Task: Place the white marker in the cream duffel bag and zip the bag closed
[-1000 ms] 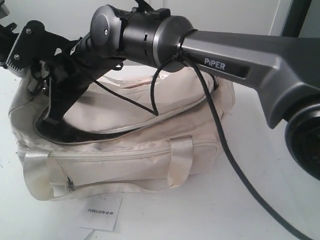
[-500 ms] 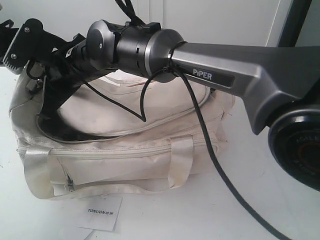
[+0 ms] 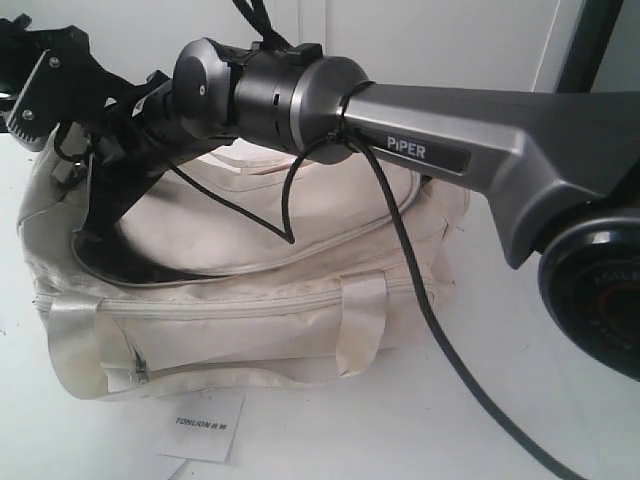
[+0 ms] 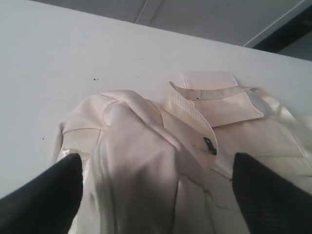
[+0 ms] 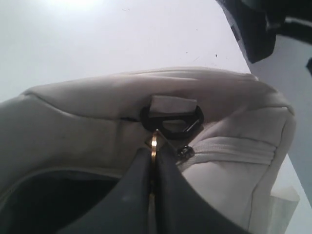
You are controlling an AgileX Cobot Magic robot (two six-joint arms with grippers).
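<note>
right arm (image 3: 450, 130) has slid toward the open end of the cream duffel bag (image 3: 300, 300), flap still gaping; left gripper (image 4: 158, 192) hangs spread above the fabric, right gripper (image 5: 152, 146) clamped on the brass zip pull (image 5: 154, 141) by the end ring (image 5: 171, 122) to drag it shut; white marker unseen, presumably inside.

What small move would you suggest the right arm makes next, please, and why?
Probably drag the zip along its curved track, away from the black end ring. The right gripper has its jaws pinched on the gold zip tab beside that ring, and the cream duffel bag gapes, black lining showing.
</note>
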